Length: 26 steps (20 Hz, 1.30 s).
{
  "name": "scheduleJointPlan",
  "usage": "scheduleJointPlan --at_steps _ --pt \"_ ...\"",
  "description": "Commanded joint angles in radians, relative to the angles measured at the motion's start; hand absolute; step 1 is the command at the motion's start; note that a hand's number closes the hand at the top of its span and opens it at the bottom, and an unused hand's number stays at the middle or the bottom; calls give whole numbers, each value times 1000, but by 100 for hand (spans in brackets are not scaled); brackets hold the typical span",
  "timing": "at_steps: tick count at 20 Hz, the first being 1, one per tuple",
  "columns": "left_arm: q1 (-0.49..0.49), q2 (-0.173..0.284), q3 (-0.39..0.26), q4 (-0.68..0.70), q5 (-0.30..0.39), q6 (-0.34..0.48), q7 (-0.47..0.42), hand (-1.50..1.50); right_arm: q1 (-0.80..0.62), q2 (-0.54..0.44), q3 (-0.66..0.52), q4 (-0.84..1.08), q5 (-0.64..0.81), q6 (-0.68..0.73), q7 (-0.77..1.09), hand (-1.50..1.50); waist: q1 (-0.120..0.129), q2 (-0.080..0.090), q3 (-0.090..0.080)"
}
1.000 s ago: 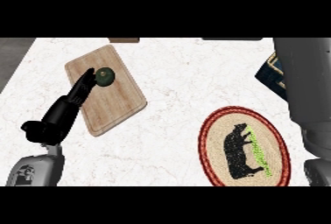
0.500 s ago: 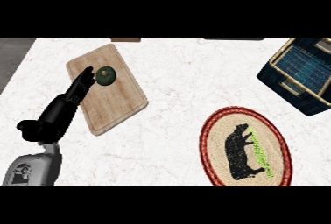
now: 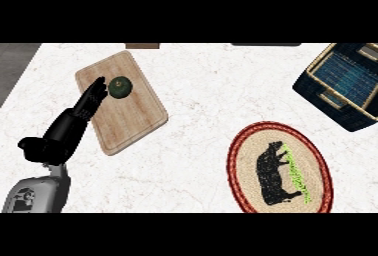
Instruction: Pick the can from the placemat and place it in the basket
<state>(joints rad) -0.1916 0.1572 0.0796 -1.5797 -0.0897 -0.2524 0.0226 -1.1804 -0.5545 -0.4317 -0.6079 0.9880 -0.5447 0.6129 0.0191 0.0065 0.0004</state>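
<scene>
The oval placemat (image 3: 244,165), with a red rim and a black animal figure, lies at the lower right of the counter. No can shows on it. The dark blue basket (image 3: 319,96) with tan rims sits at the upper right; I cannot make out a can in its blue inside. My left hand (image 3: 66,131) is at the left, fingers straight and pointing up over the wooden cutting board (image 3: 136,122). Its fingertips (image 3: 97,88) are just left of a dark green round thing (image 3: 120,87). My right hand is out of view.
The cutting board lies tilted at the upper left, carrying the green round thing. White marble counter (image 3: 199,105) spreads between board, placemat and basket. The counter's left edge runs close to my left forearm (image 3: 37,192).
The grey right forearm that covered the right side a second ago has left the view, and the basket now shows mostly, cut off by the right edge of the view. My left hand has barely shifted.
</scene>
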Motion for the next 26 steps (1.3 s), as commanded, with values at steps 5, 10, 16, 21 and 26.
scheduleJointPlan --at_steps 5,10,16,21,26 --pt "24 17 17 10 17 -26 -27 0 96 -33 -44 84 -71 -133 -171 150 -1 0 0" --pt "-22 -11 2 50 -10 6 -48 0 76 -78 -40 180 -59 -194 -251 150 8 5 0" --pt "-37 -30 -20 83 -52 37 -63 0 118 -88 -140 184 -190 -306 -386 -150 6 8 1" --pt "-15 6 4 -5 6 -16 22 0 102 -148 -137 262 -198 -281 -463 -150 15 6 1" --pt "-3 -16 -15 -44 -3 2 42 0 81 -128 -158 242 -257 -298 -549 -150 14 4 1"
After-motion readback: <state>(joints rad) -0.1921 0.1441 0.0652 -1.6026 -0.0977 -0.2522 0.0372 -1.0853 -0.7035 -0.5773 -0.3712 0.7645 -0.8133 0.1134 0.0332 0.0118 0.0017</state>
